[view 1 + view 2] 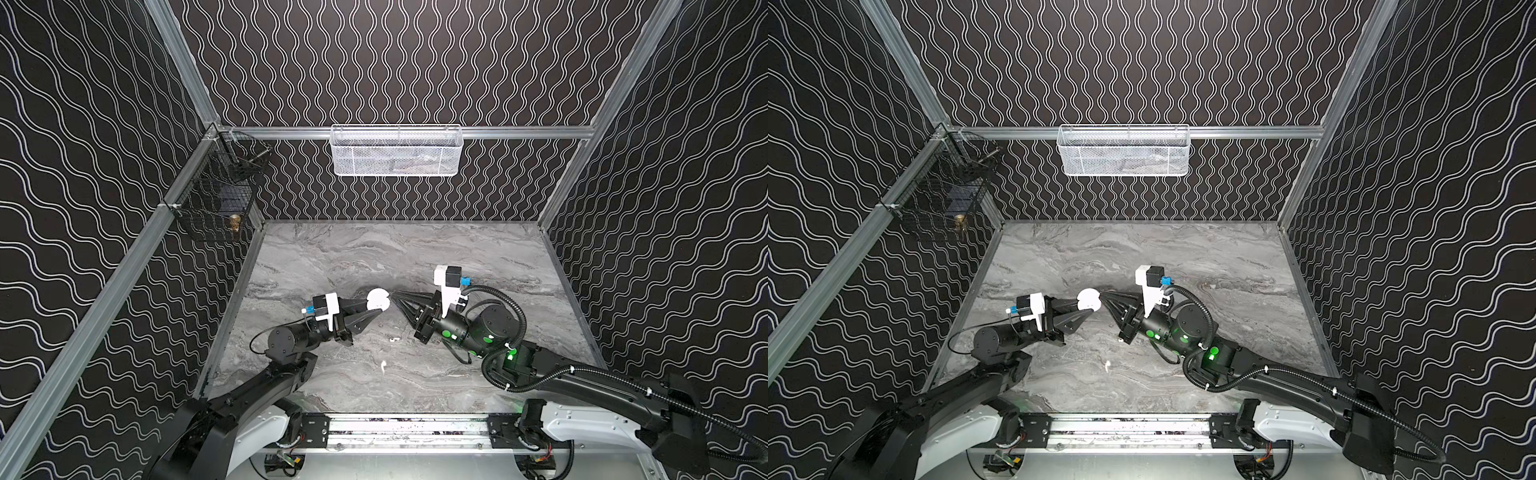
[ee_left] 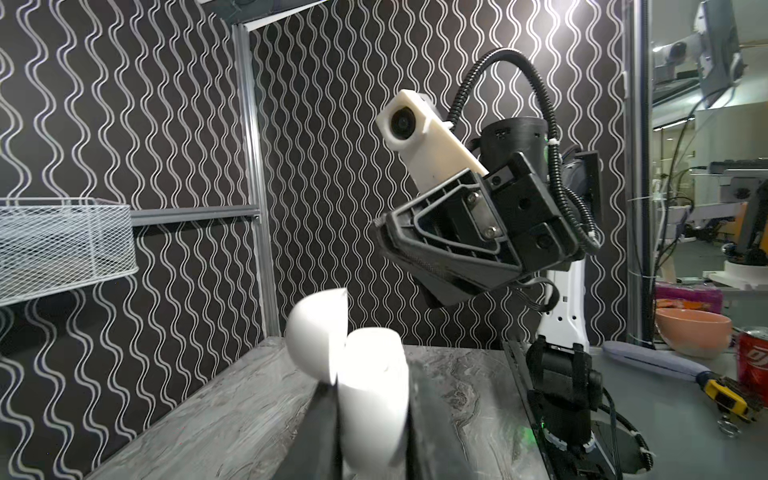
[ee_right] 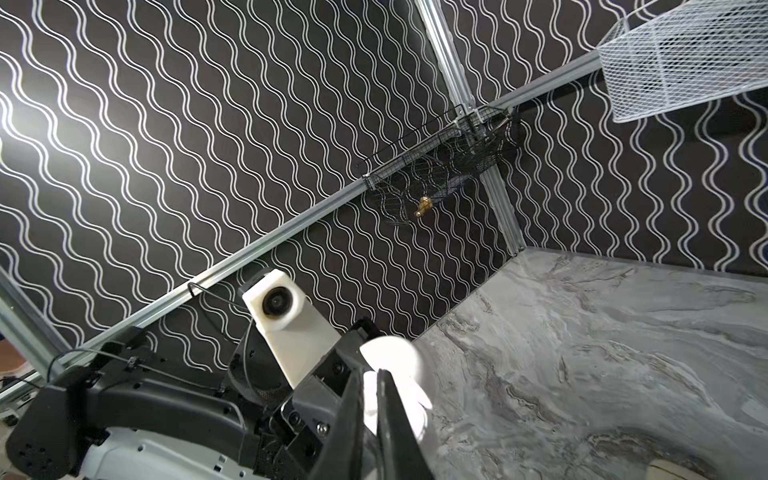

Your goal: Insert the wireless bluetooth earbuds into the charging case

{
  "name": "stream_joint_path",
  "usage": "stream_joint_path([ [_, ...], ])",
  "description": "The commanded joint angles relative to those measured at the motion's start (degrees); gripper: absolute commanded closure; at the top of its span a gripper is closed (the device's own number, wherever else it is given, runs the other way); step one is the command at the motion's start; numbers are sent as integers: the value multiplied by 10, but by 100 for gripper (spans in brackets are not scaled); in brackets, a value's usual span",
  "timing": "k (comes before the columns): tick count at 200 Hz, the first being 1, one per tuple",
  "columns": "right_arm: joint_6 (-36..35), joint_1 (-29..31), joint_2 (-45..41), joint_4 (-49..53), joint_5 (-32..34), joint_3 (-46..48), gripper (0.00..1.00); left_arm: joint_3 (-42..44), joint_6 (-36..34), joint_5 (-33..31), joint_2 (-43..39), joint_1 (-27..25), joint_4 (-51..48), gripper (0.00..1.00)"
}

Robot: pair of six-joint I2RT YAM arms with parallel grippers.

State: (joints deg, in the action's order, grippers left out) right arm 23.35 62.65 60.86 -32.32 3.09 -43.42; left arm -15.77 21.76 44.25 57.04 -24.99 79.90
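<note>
The left gripper (image 1: 372, 311) pinched the open case (image 1: 378, 298); the right gripper (image 1: 395, 298), fingers pressed together, was beside it; two earbuds (image 1: 383, 365) lay on the table (image 1: 457, 249)

Both top views: high over front edge, tilted down and back, far off, covering whole surface (image 1: 415, 249) and rear wall basket (image 1: 395, 153); nearly same picture, shifted sideways.
Left wrist view: low, close, faces right arm (image 2: 557, 316).
Right wrist view: low, close, faces left arm (image 3: 145, 407).
Both wrist views share charging case (image 2: 370, 395) (image 3: 395, 357).
</note>
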Motion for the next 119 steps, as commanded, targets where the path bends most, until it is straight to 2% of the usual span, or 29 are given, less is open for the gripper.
stream_joint_path([
  [1, 10, 0, -21, 88, 123, -5, 77, -15, -72, -94, -44, 1, -169, 100],
  [8, 19, -1, -28, 126, 168, -5, 72, -14, -85, -134, -62, 2, -210, 100],
  [20, 42, -3, -40, 193, 226, -1, 70, -6, -89, -195, -83, 9, -247, 100],
  [36, 65, -6, -53, 261, 246, 13, 68, -14, -71, -226, -88, 41, -289, 100],
  [48, 69, -6, -56, 300, 221, 24, 64, -25, -48, -215, -75, 75, -310, 100],
  [70, 77, -2, -42, 403, 149, 18, 58, -21, -11, -178, -44, 115, -265, 100],
  [96, 116, 57, 13, 508, 141, 14, 52, -23, -11, -170, -30, 119, -264, 100],
  [119, 135, 117, 70, 518, 101, 27, 45, -22, -10, -164, -30, 119, -257, 100],
])
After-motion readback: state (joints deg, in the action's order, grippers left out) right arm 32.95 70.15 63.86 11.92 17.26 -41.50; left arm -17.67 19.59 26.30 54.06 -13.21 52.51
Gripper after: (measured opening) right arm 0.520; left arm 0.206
